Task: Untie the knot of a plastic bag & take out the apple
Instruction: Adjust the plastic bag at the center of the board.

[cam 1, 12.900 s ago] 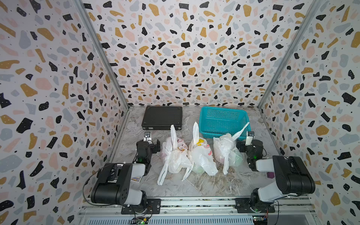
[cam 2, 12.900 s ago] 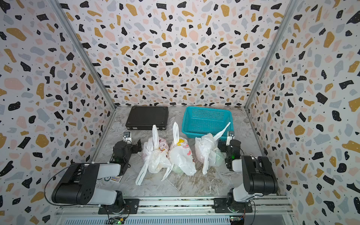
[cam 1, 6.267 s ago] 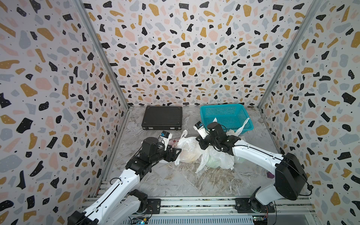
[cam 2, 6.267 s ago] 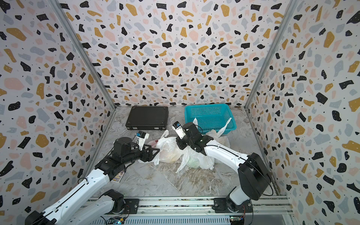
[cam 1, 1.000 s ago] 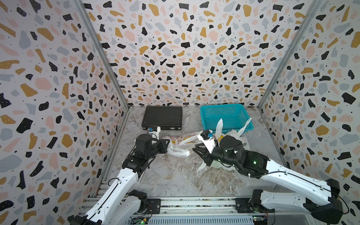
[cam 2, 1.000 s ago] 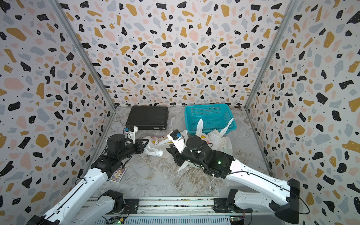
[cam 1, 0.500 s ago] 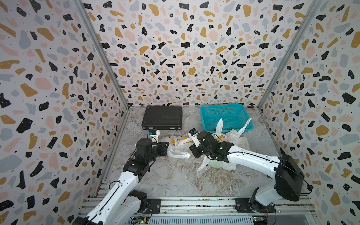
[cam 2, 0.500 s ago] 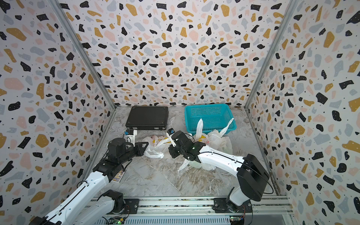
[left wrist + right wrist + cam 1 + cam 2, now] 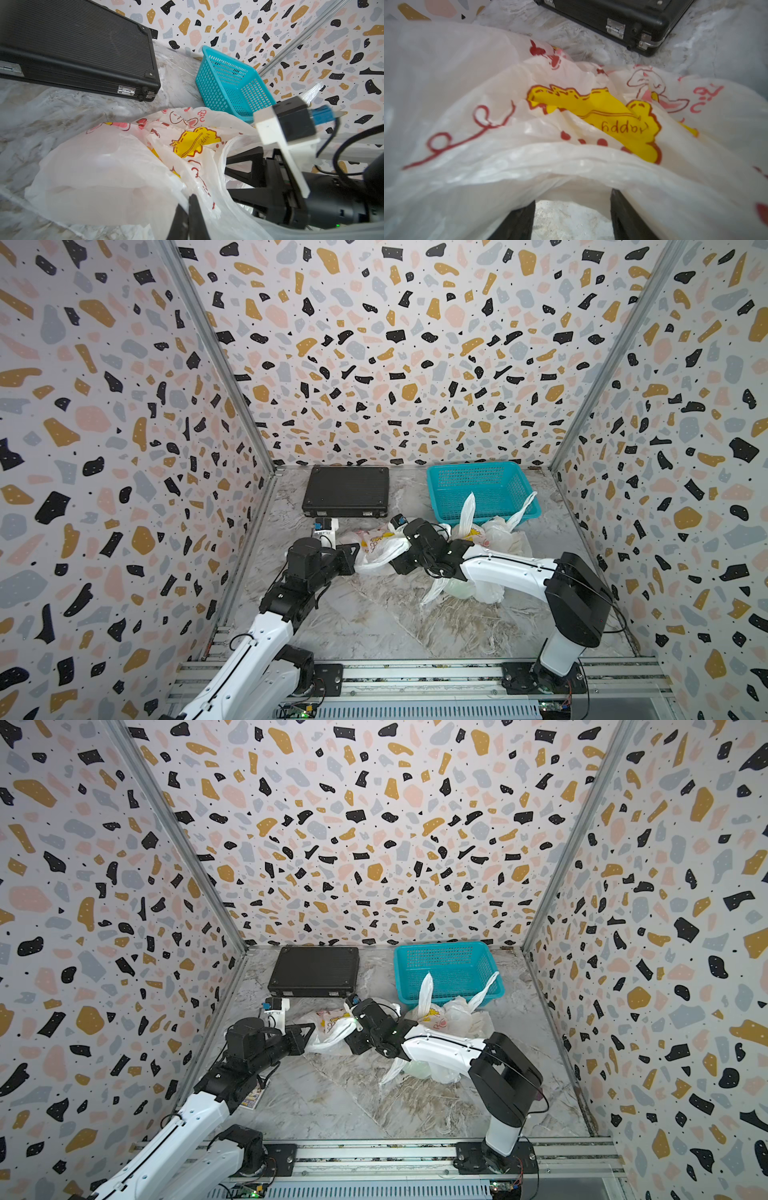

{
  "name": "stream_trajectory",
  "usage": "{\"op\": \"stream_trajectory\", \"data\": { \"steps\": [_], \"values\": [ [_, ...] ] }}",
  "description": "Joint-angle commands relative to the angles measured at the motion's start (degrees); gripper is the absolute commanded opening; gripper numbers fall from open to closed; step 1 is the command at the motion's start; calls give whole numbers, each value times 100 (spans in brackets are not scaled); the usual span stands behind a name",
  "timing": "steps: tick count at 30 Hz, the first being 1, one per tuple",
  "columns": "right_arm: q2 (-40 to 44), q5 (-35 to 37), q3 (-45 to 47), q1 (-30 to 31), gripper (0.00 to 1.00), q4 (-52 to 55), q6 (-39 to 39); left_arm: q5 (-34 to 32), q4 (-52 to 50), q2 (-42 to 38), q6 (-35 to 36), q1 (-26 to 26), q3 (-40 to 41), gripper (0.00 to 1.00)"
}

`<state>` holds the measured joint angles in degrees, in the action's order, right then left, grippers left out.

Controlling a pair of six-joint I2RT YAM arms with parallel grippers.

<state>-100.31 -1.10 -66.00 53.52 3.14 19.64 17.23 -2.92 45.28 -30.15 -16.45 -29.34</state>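
Observation:
A white plastic bag (image 9: 376, 549) with red and yellow print lies slack on the marble floor between my two grippers, also in a top view (image 9: 328, 1027). My left gripper (image 9: 188, 205) is shut on a fold of the plastic bag (image 9: 116, 166) at its near edge. My right gripper (image 9: 572, 199) is open. The bag's film (image 9: 571, 124) drapes over its spread fingers, and bare floor shows between them. In both top views the right gripper (image 9: 401, 562) sits at the bag's right end, close to the left gripper (image 9: 353, 560). The apple is hidden by the film.
Two other tied white bags (image 9: 478, 531) (image 9: 505, 533) stand behind the right arm, in front of a teal basket (image 9: 482, 485). A black case (image 9: 347, 491) lies at the back left. A small card (image 9: 253, 1098) lies by the left arm. Patterned walls enclose three sides.
My right gripper has opened and let go of the bag film, after swinging down and left to the bag's right end. The left gripper stays shut on the bag.

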Motion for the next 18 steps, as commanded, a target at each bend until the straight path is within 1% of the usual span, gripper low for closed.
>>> {"op": "stream_trajectory", "data": {
  "steps": [1,2,4,5,6,7,8,9,11,12,14,16,18],
  "values": [
    [-60,-141,302,-4,61,-389,-231,-80,158,-59,127,8,27,0],
    [-37,-166,434,-7,56,-601,-316,-89,173,-43,123,9,25,0],
    [29,-199,569,-2,41,-808,-431,-104,227,-11,99,6,43,0],
    [69,-244,628,5,33,-877,-478,-136,239,-2,91,10,43,0],
    [122,-259,714,13,22,-949,-496,-150,255,7,92,10,43,0],
    [184,-255,826,18,16,-1062,-505,-142,272,16,107,2,43,0],
    [273,-250,957,22,13,-1165,-506,-141,283,23,120,8,47,0],
    [388,-266,1090,29,14,-1249,-502,-158,281,35,122,10,34,0],
    [846,-109,1552,139,27,-1693,-637,-142,291,68,133,18,19,0],
    [1047,-50,1753,190,31,-1823,-752,-141,290,84,141,13,12,0],
    [1501,7,2047,242,37,-2093,-1194,-111,282,126,150,15,-19,0],
    [1861,-91,2296,248,43,-2393,-1629,-80,292,148,137,20,-36,0],
    [2060,-162,2393,247,51,-2533,-2087,-46,309,156,119,25,-53,0]
  ]
}}
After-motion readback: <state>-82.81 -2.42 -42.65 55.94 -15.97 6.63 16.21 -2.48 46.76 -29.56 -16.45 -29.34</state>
